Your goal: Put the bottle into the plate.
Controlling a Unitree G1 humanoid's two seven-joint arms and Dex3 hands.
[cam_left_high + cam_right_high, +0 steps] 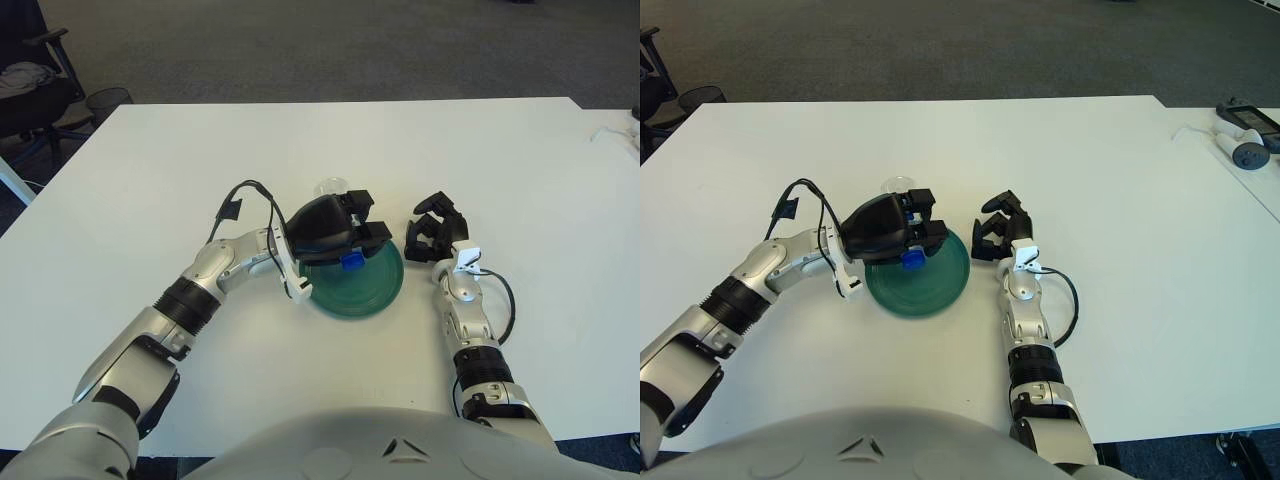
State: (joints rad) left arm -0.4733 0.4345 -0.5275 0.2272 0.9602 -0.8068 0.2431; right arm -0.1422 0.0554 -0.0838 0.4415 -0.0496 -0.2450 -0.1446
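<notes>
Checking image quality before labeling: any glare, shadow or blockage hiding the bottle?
Left eye view: even light, no glare; left hand covers most of the bottle over the plate. Right eye view: same blockage, soft shadows only.

The table lies bare on the far and near sides of the plate — far half and near edge both give open passage, but the left arm takes up the left flank. Over the plate's far-left part hangs the left hand, its fingers closed round the bottle, so that part is covered; the near-right part of the plate shows uncovered. Just right of the plate sits the right hand, fingers curled, leaving only a narrow gap there. A cable loops up off the left forearm — a snag on that side.
</notes>
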